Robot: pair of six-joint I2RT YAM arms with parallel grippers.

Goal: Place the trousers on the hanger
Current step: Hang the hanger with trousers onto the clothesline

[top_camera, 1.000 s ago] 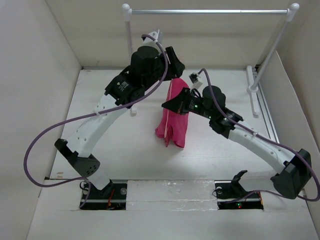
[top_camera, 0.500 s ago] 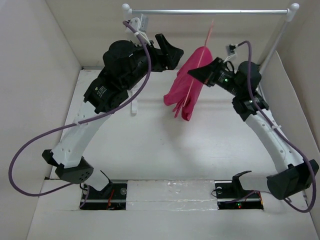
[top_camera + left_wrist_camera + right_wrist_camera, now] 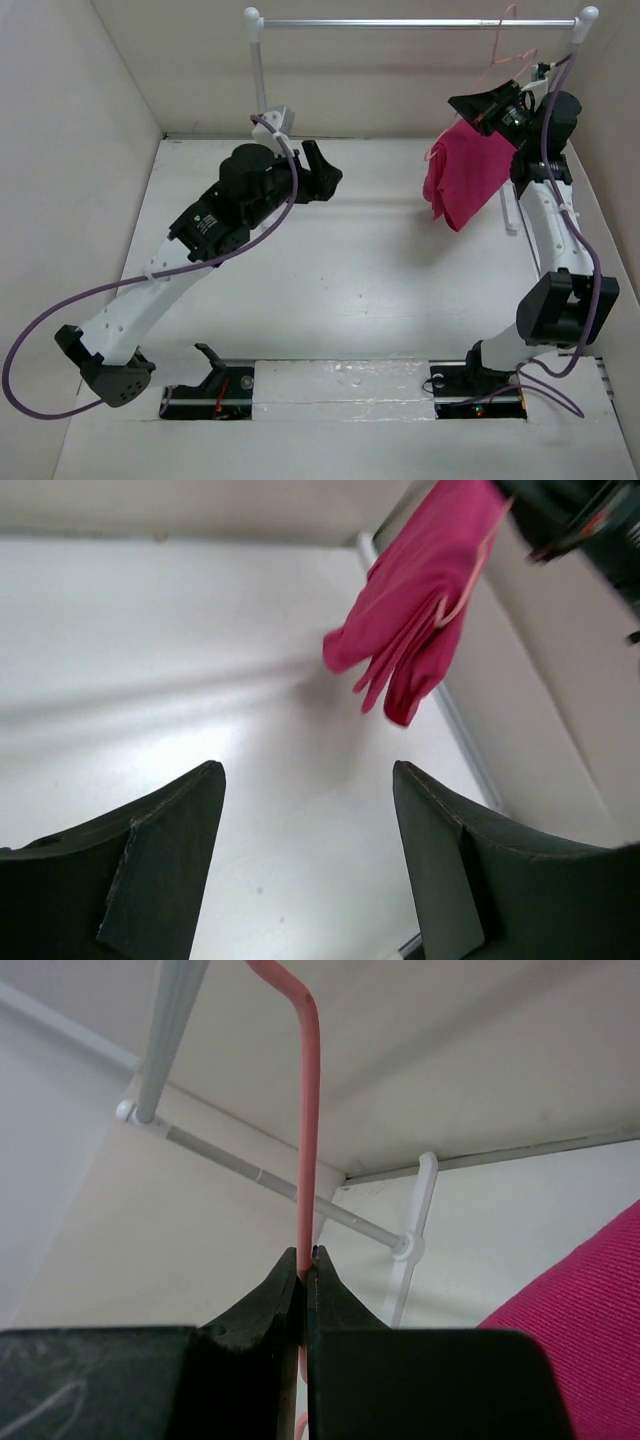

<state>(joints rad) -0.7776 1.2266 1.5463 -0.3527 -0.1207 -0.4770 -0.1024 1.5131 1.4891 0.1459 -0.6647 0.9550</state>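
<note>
**Left gripper** [image 3: 308, 780]: Middle-left, above the table [image 3: 380, 290]. Fingers are wide apart with nothing between them. It points toward the far right and is well apart from the cloth.

**Trousers** [image 3: 462, 178]: Far right, hanging in the air clear of the table surface, just below the right gripper. They are a plain bright pink cloth, bunched into a loose drape with the leg ends dangling lowest. They appear to be folded over the hanger, with a pale wire crossing the cloth in the left wrist view. The bar that carries them is hidden.
- Handling, as judged: soft, limp and light, with no shape of their own.
- They are likely to slide on thin, smooth wire if the hanger tips or swings.
- They are best carried by way of the hanger. If adjusted, they should be pinched at a thick fold near the top rather than at a loose end.

**Right gripper** [image 3: 303, 1265]: Far right, raised high. Fingers are pressed together on the hanger's sloping shoulder wire.

**Hanger** [image 3: 308, 1110]: Thin pale pink wire. One sloping shoulder rises out of the clamped fingers and bends over toward the hook.
- Handling, as judged: light and springy, and apt to pivot in a pinch grip.
- The neck just under the hook is the sound place to hold it.

**Rail** [image 3: 420, 22]: Silver bar on white posts along the far wall. The hook sits close to its right end, but whether it rests on the bar cannot be told.
</note>
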